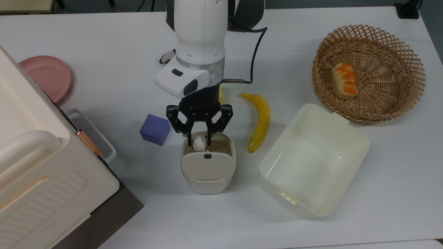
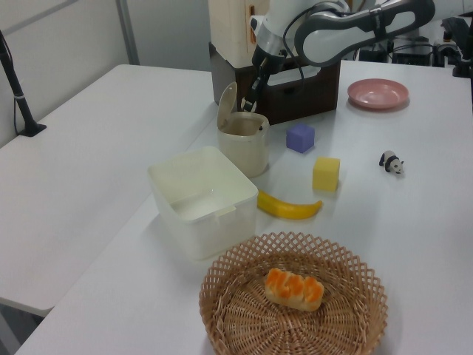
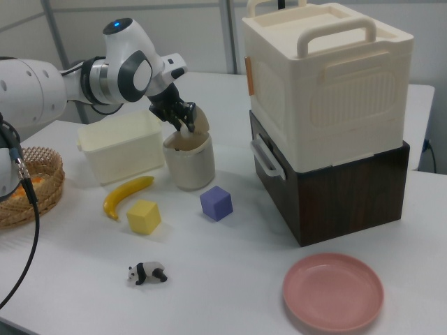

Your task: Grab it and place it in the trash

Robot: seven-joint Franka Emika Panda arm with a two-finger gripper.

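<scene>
I see the white tabletop (image 1: 104, 34) carrying everything. Biggest item is the cream plastic storage box with a top handle on a dark brown base (image 3: 328, 118), at the top view's left edge. My white Franka arm (image 1: 200, 38) reaches down from the top view's upper middle. Woven wicker basket (image 1: 408, 52) sits at the top view's upper right with an orange-glazed bread roll (image 1: 344, 81) inside. Empty cream rectangular plastic tub (image 1: 332, 121) lies below the basket in the top view, near the small cream trash bin with a flip lid (image 1: 207, 173), lid standing open. Pink round plate (image 1: 45, 74) is at the top view's left, near the storage box. Yellow banana (image 1: 259, 121) lies between bin and tub. Yellow foam cube (image 3: 144, 216) stands near the banana, mostly behind my arm in the top view. Purple foam cube (image 1: 154, 129) sits just beside the bin on the top view's left. Black-and-white panda figurine (image 3: 147, 273) stands well apart from the bin, near the right view's bottom.

Black two-finger gripper (image 1: 199, 142) points down right over the bin's open mouth. Jaws are partly open and opening, releasing the small off-white wrinkly lump (image 1: 199, 143), still between the fingertips. The lump hangs at the bin opening, about level with the rim; I can't tell whether it touches the bin's inside.
</scene>
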